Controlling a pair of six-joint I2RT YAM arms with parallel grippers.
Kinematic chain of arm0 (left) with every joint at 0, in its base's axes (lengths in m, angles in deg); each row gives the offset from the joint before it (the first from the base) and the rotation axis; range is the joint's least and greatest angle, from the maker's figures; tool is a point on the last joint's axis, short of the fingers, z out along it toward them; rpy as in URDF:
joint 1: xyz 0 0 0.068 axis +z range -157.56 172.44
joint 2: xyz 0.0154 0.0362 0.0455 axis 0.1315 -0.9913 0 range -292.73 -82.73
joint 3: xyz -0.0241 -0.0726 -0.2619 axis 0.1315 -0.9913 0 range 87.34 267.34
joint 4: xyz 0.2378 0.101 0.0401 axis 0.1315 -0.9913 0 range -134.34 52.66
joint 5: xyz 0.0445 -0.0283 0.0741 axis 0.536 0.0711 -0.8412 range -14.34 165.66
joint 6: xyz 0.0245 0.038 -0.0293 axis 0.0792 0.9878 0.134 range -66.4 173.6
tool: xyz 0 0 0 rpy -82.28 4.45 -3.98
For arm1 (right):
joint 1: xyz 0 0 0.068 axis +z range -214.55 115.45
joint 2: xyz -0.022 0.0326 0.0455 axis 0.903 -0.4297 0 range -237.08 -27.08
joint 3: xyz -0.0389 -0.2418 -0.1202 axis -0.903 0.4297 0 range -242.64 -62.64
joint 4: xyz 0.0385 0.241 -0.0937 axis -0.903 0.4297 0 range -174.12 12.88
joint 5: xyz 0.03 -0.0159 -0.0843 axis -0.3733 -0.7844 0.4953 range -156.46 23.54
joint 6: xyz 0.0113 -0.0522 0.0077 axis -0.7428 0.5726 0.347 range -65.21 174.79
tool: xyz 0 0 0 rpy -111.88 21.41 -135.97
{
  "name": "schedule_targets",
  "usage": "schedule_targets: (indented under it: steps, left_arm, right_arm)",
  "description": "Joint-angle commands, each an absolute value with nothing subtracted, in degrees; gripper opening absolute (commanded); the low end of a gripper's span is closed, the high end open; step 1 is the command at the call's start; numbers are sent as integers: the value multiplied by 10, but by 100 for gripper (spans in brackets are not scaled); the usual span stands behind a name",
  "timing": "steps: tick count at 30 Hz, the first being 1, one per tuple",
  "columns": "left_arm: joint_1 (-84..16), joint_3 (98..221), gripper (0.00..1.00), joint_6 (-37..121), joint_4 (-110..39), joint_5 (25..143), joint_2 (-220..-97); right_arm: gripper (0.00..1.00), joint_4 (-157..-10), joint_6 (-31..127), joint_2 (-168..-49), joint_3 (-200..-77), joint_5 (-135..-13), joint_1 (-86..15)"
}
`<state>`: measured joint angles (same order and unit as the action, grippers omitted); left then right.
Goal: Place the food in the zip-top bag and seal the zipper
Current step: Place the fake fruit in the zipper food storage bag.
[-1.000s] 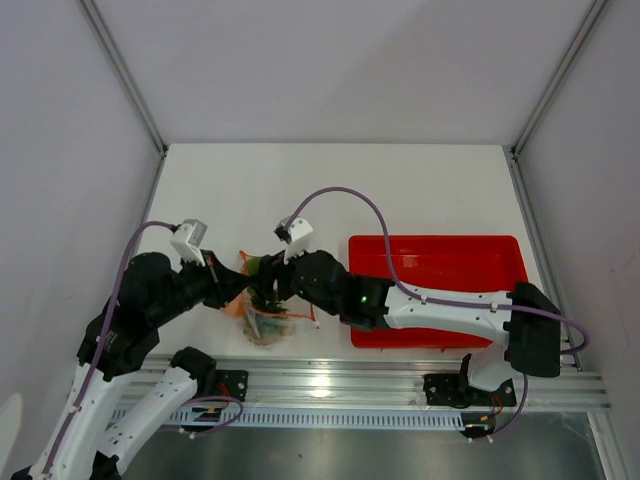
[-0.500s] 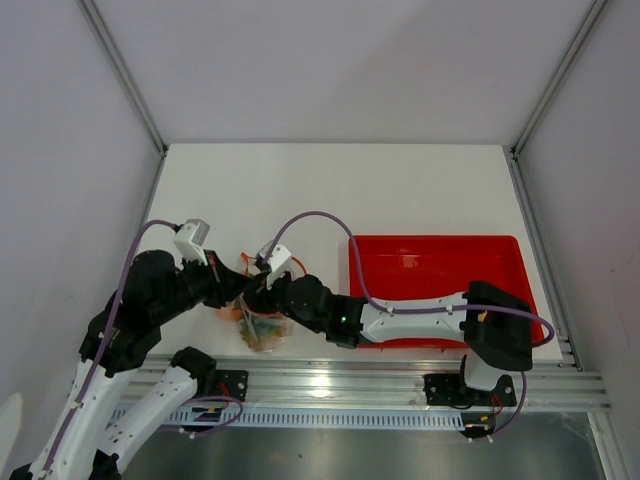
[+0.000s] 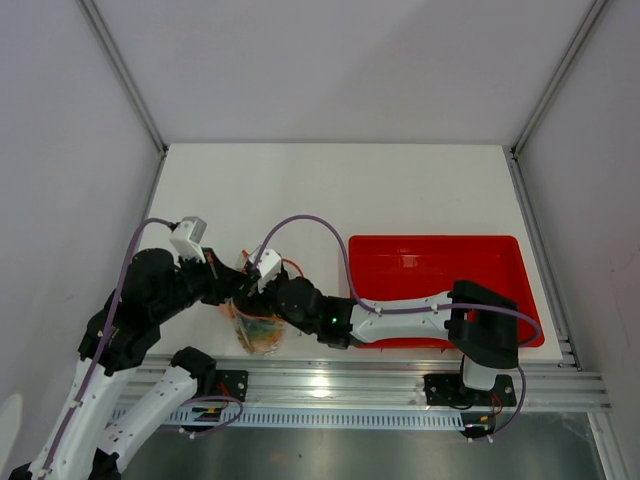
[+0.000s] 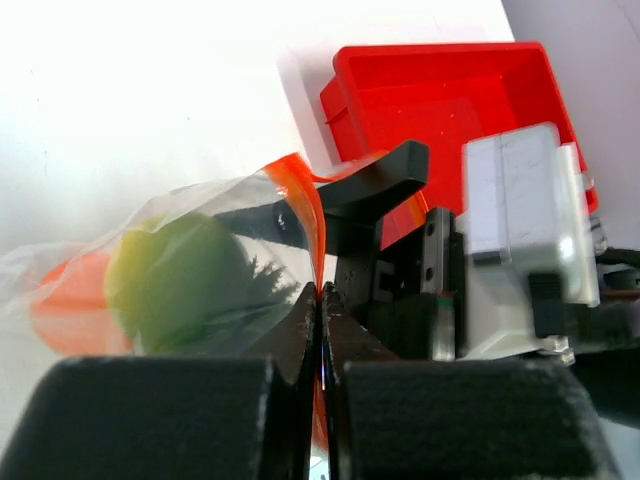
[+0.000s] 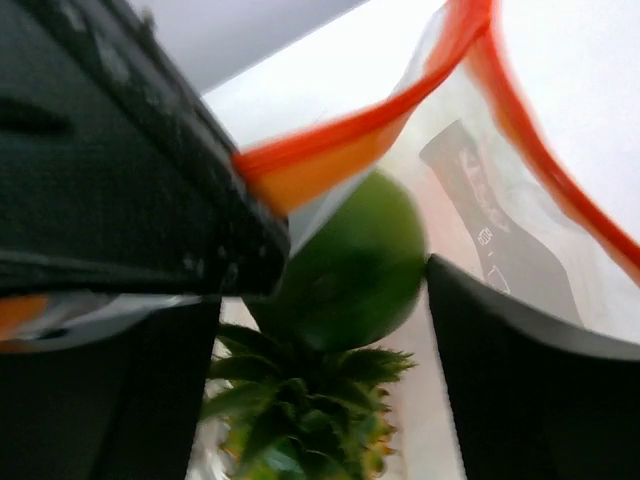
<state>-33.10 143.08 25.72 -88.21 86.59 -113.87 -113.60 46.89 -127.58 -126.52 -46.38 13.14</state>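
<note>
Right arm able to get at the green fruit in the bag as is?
Likely yes: right gripper sits open at the bag mouth, green fruit between its fingers; left gripper pinches the zipper.

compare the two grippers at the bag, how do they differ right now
The left gripper is shut, pinching the zip-top bag at its orange-red zipper; the right gripper is open and clamps nothing. The left gripper holds the rim, while the right gripper's fingers appear to reach into the mouth, either side of the green fruit and the pineapple. Both are at the bag's opening.
</note>
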Motion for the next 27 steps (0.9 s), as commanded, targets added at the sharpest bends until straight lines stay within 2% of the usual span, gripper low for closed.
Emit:
schedule_targets:
  steps: [1,2,4,19,22,25,27]
  left_arm:
    - [-334,1444,1,257,-856,887,-1139]
    - [-334,1443,1,257,-857,885,-1140]
    - [-334,1445,1,260,-860,881,-1136]
    - [-334,1439,0,264,-859,874,-1131]
    - [-334,1439,1,263,-858,874,-1131]
    - [-334,1442,1,261,-856,879,-1131]
    - [-334,1444,1,262,-858,877,-1130]
  right_arm:
    - [86,-1107,479,-1293,-1292,-469,133]
    - [87,-1100,475,-1292,-1294,-462,133]
    - [99,-1085,470,-1283,-1288,-446,133]
    - [99,-977,422,-1193,-1245,-429,131]
    - [93,-958,407,-1196,-1247,-436,122]
    - [80,-955,400,-1204,-1248,-442,114]
    - [66,-955,398,-1202,-1247,-444,111]
